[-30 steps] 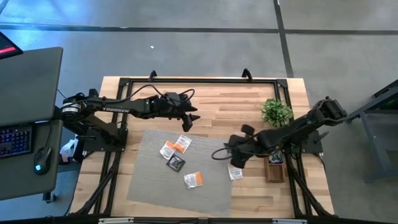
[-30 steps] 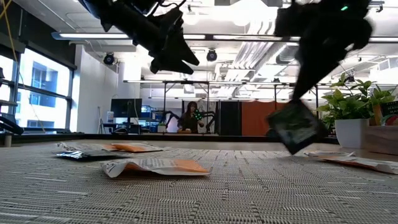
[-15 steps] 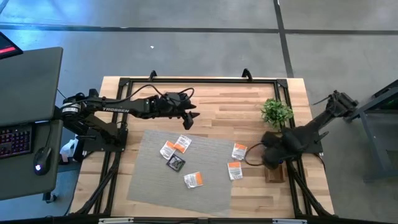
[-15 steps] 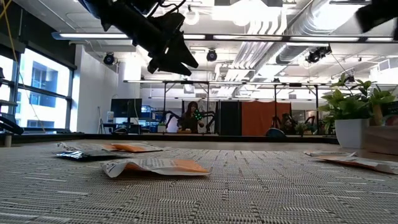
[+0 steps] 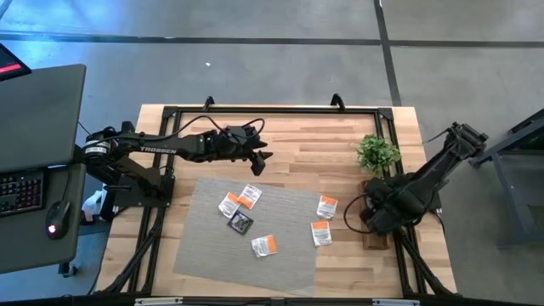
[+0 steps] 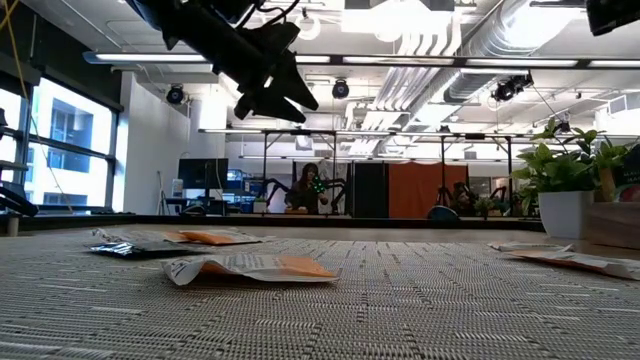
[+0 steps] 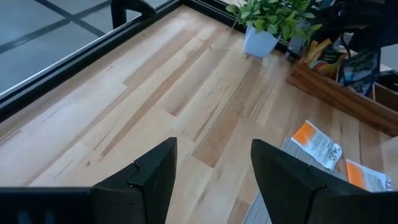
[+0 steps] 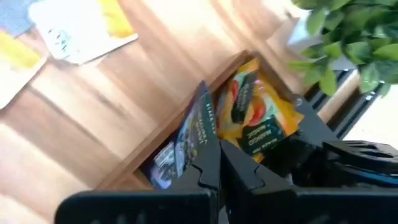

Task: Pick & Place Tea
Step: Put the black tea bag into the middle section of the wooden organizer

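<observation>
The right gripper (image 8: 214,163) is clenched on a dark tea sachet (image 8: 186,140), lowering it upright into the wooden tray (image 5: 374,235) beside an orange-yellow sachet (image 8: 258,121). This looks like the placing step; next it likely needs to release and lift clear. Only the right wrist view shows this grip. The high view shows the other sachets (image 5: 240,210) on the grey mat (image 5: 212,255), and the left gripper (image 5: 259,160), fingers spread and empty, hovering above the counter (image 5: 297,140).

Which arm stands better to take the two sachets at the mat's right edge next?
Right. The right gripper, shut on a dark sachet over the tray, is close to both sachets; the left gripper hovers open beyond the mat's far edge.
</observation>
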Controlling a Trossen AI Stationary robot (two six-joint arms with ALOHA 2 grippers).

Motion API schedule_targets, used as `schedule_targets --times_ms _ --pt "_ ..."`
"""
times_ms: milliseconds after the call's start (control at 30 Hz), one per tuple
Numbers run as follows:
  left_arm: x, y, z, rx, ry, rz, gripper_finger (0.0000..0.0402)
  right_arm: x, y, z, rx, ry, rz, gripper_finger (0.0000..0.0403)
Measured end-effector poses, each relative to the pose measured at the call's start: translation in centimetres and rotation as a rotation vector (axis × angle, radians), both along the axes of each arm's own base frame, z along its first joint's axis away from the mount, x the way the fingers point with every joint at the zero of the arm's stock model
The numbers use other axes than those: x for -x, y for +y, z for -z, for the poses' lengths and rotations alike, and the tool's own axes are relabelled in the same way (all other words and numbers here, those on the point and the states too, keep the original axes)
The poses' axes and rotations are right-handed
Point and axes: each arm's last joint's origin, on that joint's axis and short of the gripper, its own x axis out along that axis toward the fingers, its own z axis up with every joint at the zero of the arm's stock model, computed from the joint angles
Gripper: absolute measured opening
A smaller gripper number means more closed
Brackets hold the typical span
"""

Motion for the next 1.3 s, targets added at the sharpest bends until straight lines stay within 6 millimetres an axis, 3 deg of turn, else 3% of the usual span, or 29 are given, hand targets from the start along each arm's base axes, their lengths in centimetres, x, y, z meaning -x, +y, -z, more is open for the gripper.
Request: schedule_targets --times_ms 600,1000,1300 --pt "0.0 0.0 0.1 0.007 0.007 0.010 0.0205 -1.6 2.2 3.2 0.045 0.196 0.251 0.0004" --pt "0.0 0.0 0.1 0.006 0.007 0.010 0.0205 -1.3 2.6 3.4 -0.068 0.334 0.285 0.0106" --pt "0.0 0.0 0.1 0.006 0.007 0.009 0.0205 -0.7 2.7 2.6 -0.138 0.312 0.154 0.0112"
